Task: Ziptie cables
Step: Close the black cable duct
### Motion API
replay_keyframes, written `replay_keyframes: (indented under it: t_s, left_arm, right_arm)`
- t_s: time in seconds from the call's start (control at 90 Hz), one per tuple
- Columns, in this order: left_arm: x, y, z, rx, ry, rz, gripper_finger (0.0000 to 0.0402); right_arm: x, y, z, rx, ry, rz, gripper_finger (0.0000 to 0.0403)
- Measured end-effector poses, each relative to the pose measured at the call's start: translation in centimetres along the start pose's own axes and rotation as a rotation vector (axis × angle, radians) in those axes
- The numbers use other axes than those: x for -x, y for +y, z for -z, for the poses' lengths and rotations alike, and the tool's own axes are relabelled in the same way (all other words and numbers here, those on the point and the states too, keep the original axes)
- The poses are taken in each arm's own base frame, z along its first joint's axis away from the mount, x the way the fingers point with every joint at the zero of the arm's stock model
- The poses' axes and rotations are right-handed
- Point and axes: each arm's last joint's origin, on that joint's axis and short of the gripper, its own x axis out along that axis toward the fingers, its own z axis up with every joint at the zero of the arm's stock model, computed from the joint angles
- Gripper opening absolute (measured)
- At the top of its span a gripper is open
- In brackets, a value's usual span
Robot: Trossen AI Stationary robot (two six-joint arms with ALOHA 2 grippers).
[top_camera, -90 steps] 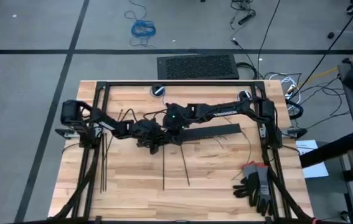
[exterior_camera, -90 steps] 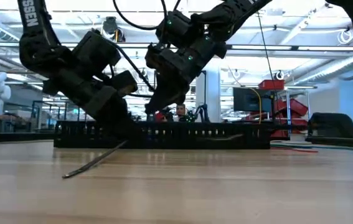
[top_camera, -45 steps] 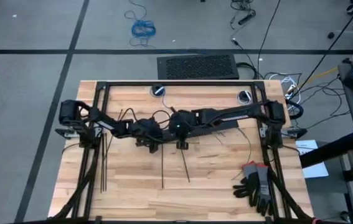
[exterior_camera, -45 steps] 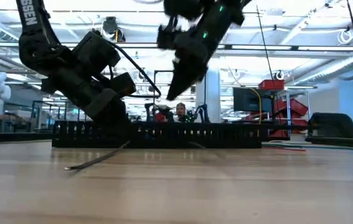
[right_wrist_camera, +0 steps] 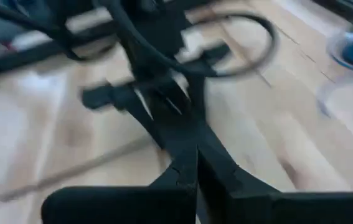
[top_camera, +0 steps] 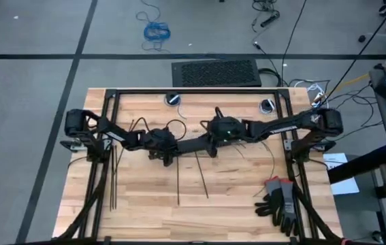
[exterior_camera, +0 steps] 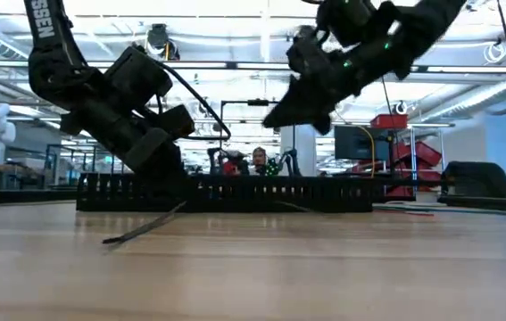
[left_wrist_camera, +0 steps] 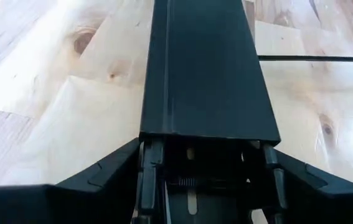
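1. Left gripper (top_camera: 163, 147) is clenched on one end of a flat black bar (left_wrist_camera: 204, 68). Its fingers (left_wrist_camera: 148, 167) press against the bar's two long edges, and the bar runs straight ahead of it across the wooden table (top_camera: 145, 211).
2. Seen from table height, this gripper (exterior_camera: 159, 159) is down low at the table surface.
3. Right gripper (top_camera: 208, 145) is over the middle of the same bar (top_camera: 189, 143), facing the left one. From table height it (exterior_camera: 277, 114) hangs above the bar, well off the wood.
4. Its fingertips (right_wrist_camera: 196, 163) are pressed together with nothing between them, though this view is blurred.
5. Zipties lie flat on the table. Two of them (top_camera: 178, 180) are just on the near side of both grippers. More (top_camera: 114, 178) lie beside the left arm, behind its gripper. One (left_wrist_camera: 313, 58) runs crosswise ahead of the left gripper, beside the bar.
6. Cables (top_camera: 271, 158) lie loose on the wood behind the right gripper, under and beside its arm, apart from both grippers.
7. Gloves (top_camera: 281, 201) rest at the table's near right corner, well away from either gripper.
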Motion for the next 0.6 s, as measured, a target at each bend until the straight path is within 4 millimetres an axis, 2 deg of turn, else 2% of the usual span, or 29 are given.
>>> replay_keyframes:
  t_s: [0.167,0.289,0.6]
  left_arm:
    - [0.0,0.0,-0.1,-0.003,-0.008,0.001,0.0267]
    - [0.0,0.0,-0.2,-0.003,-0.024,0.002,0.0267]
    - [0.0,0.0,-0.4,-0.006,-0.035,-0.001,0.0267]
  right_arm:
    - [-2.7,-0.9,0.0,0.059,0.099,0.039,0.0]
    - [-4.6,-0.8,0.1,0.091,0.137,-0.021,0.0]
    - [-6.5,-0.9,-0.3,0.14,0.184,-0.058,0.0]
